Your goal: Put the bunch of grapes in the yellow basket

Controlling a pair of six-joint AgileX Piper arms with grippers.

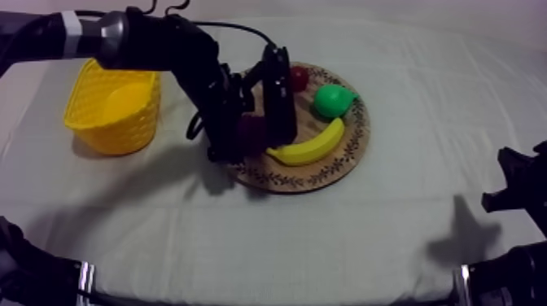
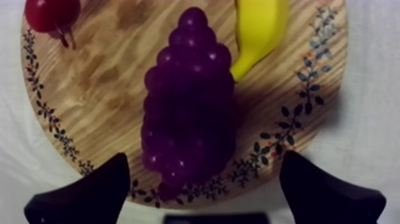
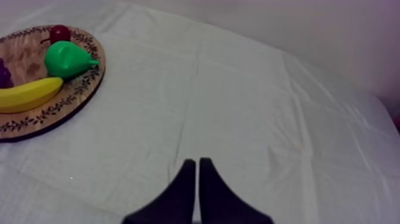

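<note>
Over the wooden board (image 2: 107,101) | your left gripper (image 2: 205,161) is wide open, holding nothing, one finger each side of the grapes (image 2: 187,101) | grab, lift and drop into yellow basket (image 1: 110,130) not done yet.

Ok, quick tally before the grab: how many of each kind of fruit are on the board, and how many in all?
Bunch of grapes: 1
Banana: 1
Pear: 1
Small red fruit: 1
Total: 4, all on the wooden board
</note>
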